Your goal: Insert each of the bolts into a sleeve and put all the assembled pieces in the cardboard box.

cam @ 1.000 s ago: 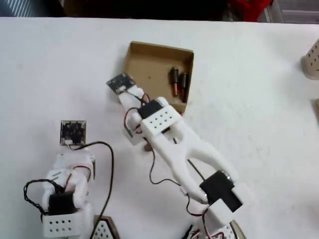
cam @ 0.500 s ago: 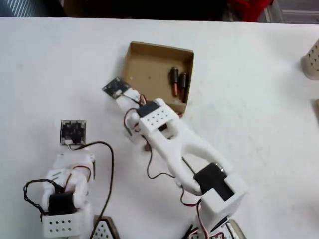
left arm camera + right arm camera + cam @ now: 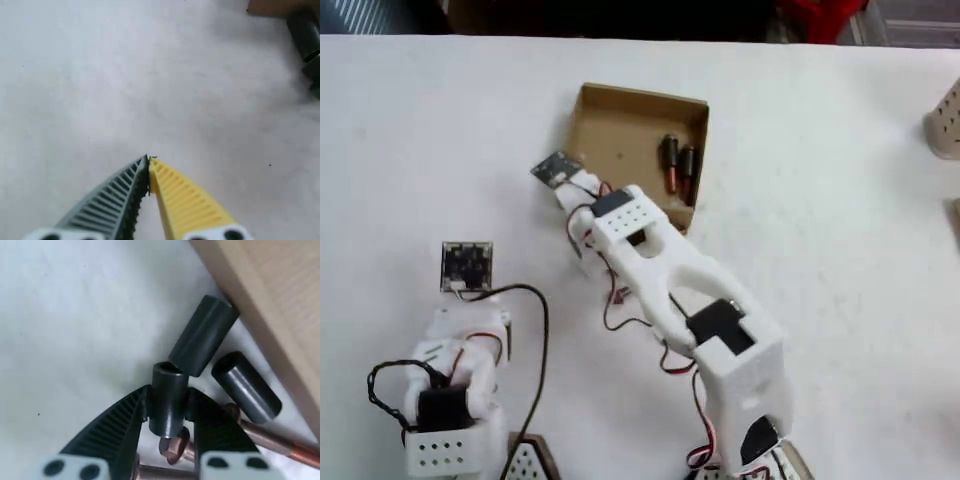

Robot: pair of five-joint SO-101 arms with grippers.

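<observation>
My right gripper [image 3: 169, 440] is shut on an upright black sleeve [image 3: 169, 402], low over the white table. Two more black sleeves [image 3: 202, 335] [image 3: 246, 386] lie just beyond it, beside the cardboard box's wall [image 3: 270, 295]. Copper bolts [image 3: 272, 437] lie next to them, and one bolt head [image 3: 172, 449] sits under the held sleeve. From above, the right arm [image 3: 630, 225] is at the cardboard box's [image 3: 610, 130] near left corner. Two assembled pieces [image 3: 678, 168] lie inside the box. My left gripper [image 3: 148, 162] is shut on nothing above bare table.
The left arm [image 3: 455, 340] rests at the table's near left with its cable looping beside it. A beige holed object [image 3: 945, 120] stands at the right edge. White tabletop [image 3: 440, 120] spreads to the left of and behind the box.
The right arm's elbow has swung forward and to the left over the table, while its wrist stayed beside the box's corner. The left arm has not moved.
</observation>
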